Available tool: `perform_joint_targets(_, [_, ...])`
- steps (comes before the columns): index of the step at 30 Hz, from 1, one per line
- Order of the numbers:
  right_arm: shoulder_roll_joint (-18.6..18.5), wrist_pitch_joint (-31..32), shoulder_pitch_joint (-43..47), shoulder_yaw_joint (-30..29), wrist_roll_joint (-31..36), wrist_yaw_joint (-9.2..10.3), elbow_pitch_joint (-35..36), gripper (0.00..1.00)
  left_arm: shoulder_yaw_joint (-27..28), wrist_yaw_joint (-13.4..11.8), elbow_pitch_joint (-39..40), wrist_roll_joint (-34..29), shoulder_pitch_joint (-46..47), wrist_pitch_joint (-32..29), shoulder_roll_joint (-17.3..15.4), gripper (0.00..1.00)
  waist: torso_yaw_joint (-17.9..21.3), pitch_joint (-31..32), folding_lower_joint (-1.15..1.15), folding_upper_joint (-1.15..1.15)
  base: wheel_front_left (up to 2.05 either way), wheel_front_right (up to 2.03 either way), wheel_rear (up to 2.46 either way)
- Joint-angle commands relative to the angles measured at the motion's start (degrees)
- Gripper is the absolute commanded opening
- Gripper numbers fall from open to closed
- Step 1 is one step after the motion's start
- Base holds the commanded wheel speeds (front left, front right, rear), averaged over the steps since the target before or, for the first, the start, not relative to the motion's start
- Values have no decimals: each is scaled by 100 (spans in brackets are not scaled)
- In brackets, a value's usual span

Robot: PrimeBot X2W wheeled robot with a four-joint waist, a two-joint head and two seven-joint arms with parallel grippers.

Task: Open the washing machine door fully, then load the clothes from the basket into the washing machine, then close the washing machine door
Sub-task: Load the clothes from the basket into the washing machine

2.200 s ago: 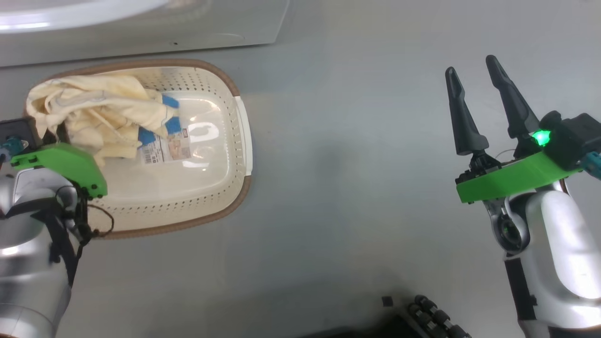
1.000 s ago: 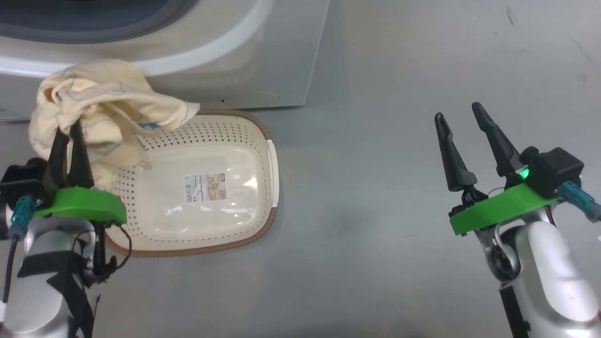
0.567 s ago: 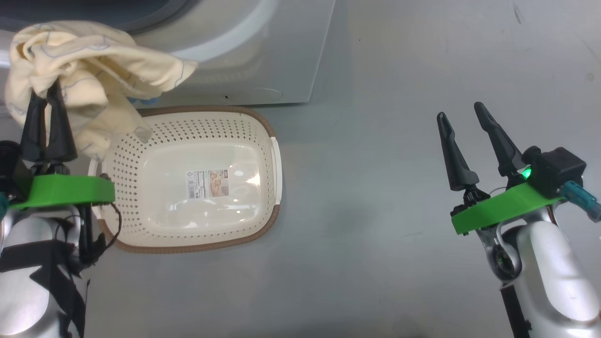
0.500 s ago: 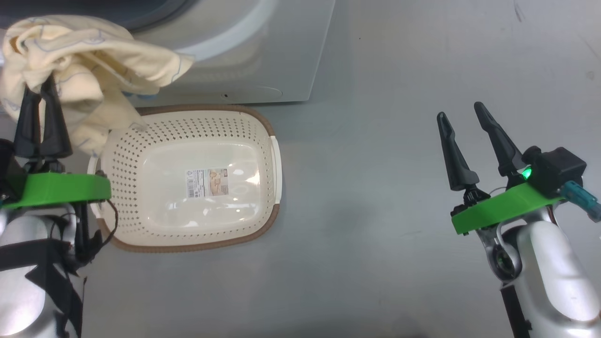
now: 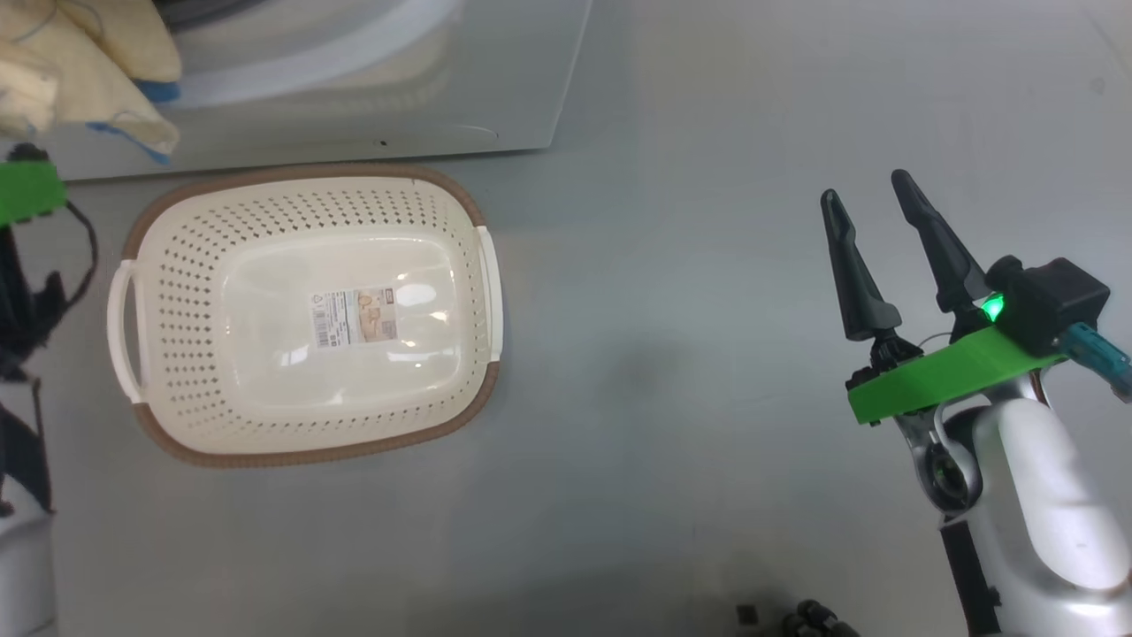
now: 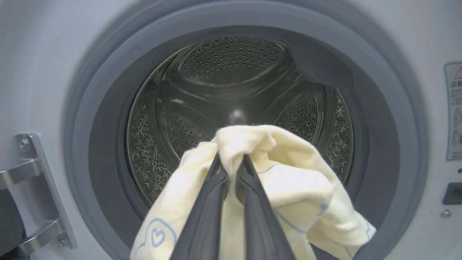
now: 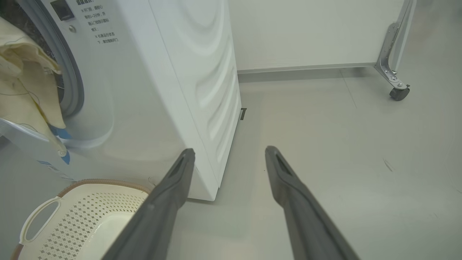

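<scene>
Left jaws pinched narrow on the clothes: the pale yellow bundle drapes over both fingers, at the washing machine mouth, drum at 12 o'clock past the tips. Right jaws wide, holding nothing, above the floor. Basket on the floor at their 9 o'clock, well apart.

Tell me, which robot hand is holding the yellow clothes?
The left gripper: its fingers pinch the clothes shut. The right gripper stands open, empty.
</scene>
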State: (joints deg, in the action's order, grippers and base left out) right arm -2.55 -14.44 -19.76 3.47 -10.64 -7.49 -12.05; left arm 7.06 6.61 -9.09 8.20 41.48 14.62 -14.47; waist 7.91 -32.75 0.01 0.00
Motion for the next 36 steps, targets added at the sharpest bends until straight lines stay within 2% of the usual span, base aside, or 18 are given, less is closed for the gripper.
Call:
perform_joint_targets(1, [-32,-56,-55,104,-62,0,185,100,219,22,117,45,264,38,-340,0,87,-125,-1,0,0,0,0])
perform_joint_targets(10, [-32,-56,-158,201,-308,0,245,100,-37,79,-658,332,1694,10,-1018,0,386,-715,-1,0,0,0,0])
perform_joint_targets(23, [-32,-56,-429,540,-696,0,301,100,-1308,87,-2035,954,3974,-460,-2050,0,824,-1461,-1,0,0,0,0])
perform_joint_targets(31, [-32,-56,-527,772,-952,0,303,100,-1717,87,-2727,925,5328,-210,-2288,0,1095,-1661,-1,0,0,0,0])
perform_joint_targets(36, [-32,-56,-526,836,-1023,0,286,100,-1879,87,-3109,909,5698,-101,-2299,0,1177,-1677,-1,0,0,0,0])
